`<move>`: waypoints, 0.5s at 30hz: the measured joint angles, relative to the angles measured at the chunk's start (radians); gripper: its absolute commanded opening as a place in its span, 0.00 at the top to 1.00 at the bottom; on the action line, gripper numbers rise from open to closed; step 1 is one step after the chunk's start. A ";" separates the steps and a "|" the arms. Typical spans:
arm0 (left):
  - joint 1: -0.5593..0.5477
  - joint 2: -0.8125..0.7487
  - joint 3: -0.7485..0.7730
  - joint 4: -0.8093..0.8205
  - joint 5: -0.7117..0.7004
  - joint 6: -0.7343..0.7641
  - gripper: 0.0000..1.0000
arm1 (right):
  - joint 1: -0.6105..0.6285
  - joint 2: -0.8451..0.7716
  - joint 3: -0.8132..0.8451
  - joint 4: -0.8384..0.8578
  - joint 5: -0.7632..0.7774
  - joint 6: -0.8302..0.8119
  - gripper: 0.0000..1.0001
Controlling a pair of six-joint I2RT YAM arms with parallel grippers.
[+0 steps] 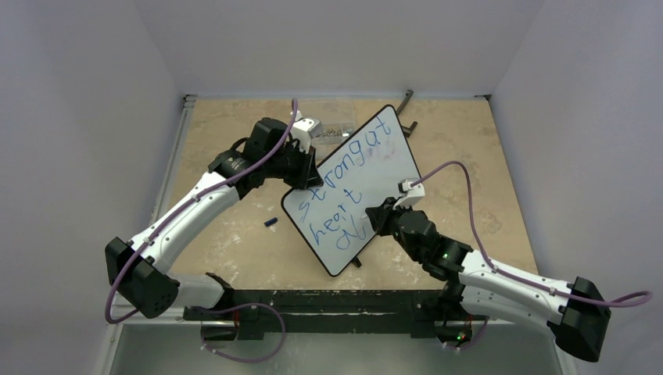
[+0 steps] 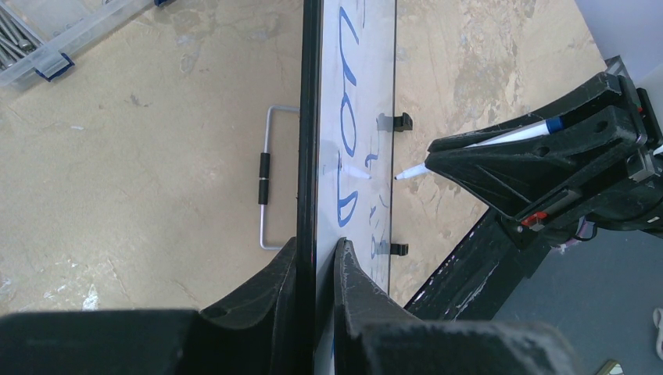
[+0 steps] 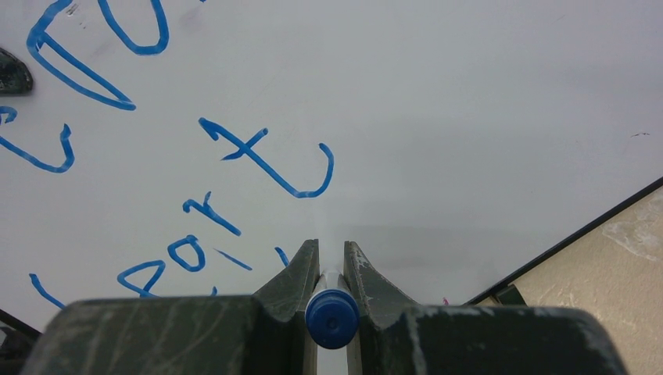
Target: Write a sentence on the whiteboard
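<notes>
Clamping whiteboard (image 1: 383, 176) edge: left hand (image 2: 317, 251) (fingers (image 2: 274, 275) astride it); right hand (image 3: 330, 258) clenched on blue marker (image 3: 331, 317), tip near sentence (image 3: 262, 160); clear bin (image 2: 56, 48) holds metal parts (image 2: 8, 35).

The whiteboard (image 1: 388, 183) bore a sentence (image 1: 344, 160) handwritten in blue marker. Its upper row read "strong at", and the lower row read "heart". Beneath that stood a few more blue strokes, too loose to read. No other lettering was legible anywhere.
</notes>
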 measured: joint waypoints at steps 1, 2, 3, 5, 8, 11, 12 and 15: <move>0.000 0.000 0.000 0.000 0.000 0.000 1.00 | 0.000 -0.002 0.000 0.000 0.000 0.000 1.00; 0.000 0.000 0.000 0.000 0.000 0.000 1.00 | 0.000 -0.003 0.000 0.000 0.000 0.000 1.00; 0.000 0.000 0.000 0.000 0.000 0.000 1.00 | 0.000 -0.004 0.000 0.002 0.000 0.000 1.00; 0.000 0.000 0.000 0.000 0.000 0.000 1.00 | 0.000 -0.003 0.000 0.005 0.000 0.000 1.00; 0.000 0.000 0.000 0.000 0.000 0.000 1.00 | 0.000 -0.002 -0.001 0.011 0.000 0.000 1.00; 0.000 0.000 0.000 0.000 0.000 0.000 1.00 | 0.000 -0.001 -0.003 0.025 0.000 0.000 1.00; 0.000 0.000 0.000 0.000 0.000 0.000 1.00 | 0.000 0.001 -0.005 0.031 0.000 0.000 1.00; 0.000 0.000 0.000 0.000 0.000 0.000 1.00 | 0.000 0.013 -0.011 0.042 -0.001 0.000 1.00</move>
